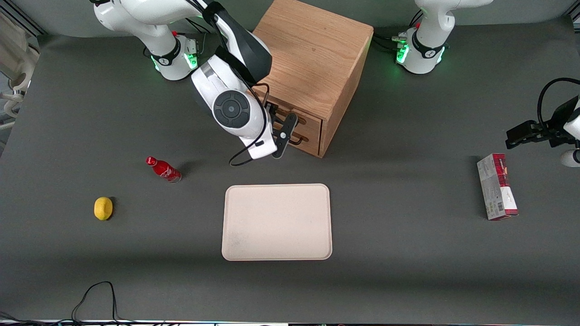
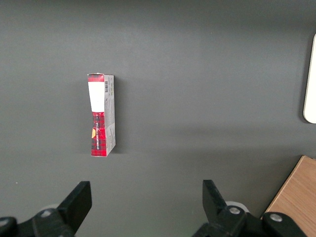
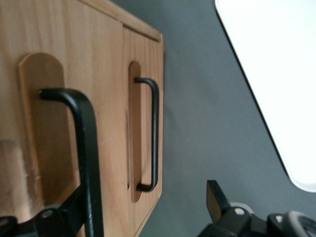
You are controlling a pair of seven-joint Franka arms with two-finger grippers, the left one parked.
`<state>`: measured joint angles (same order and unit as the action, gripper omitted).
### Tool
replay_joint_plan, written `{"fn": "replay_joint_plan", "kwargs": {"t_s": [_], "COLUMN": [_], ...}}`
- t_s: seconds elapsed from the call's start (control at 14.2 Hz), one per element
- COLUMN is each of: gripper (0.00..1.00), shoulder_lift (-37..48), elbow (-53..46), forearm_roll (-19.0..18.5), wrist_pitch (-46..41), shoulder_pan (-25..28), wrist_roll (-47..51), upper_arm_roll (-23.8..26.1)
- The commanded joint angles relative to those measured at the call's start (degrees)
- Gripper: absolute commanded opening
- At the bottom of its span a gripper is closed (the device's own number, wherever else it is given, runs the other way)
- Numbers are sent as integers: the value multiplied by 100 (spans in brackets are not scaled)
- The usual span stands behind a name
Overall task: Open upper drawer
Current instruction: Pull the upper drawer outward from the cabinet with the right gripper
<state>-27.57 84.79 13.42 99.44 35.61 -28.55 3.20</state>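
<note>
My gripper (image 1: 286,130) is spread at the upper drawer (image 3: 47,133) front, the black wire handle (image 3: 84,148) between its fingers.
The drawer is shut in the oak cabinet (image 1: 312,68), above the lower drawer (image 3: 145,128); I should pinch the bar squarely and pull straight out.

Our layout
We see the gripper (image 1: 285,131) in front of the cabinet's (image 1: 312,68) drawers; tray (image 1: 277,222) nearer the camera.
</note>
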Motion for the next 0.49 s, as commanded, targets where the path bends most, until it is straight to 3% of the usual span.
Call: {"fn": "replay_joint_plan", "kwargs": {"t_s": [0.0, 0.42], "gripper": [100, 100], "shoulder_lift": [-213, -205], "elbow": [-33, -51], "forearm_roll": [55, 55], "wrist_pitch": [242, 233], "shoulder_pan": [-27, -89], "wrist_roll": [-204, -301], "upper_arm_roll": [-21, -30]}}
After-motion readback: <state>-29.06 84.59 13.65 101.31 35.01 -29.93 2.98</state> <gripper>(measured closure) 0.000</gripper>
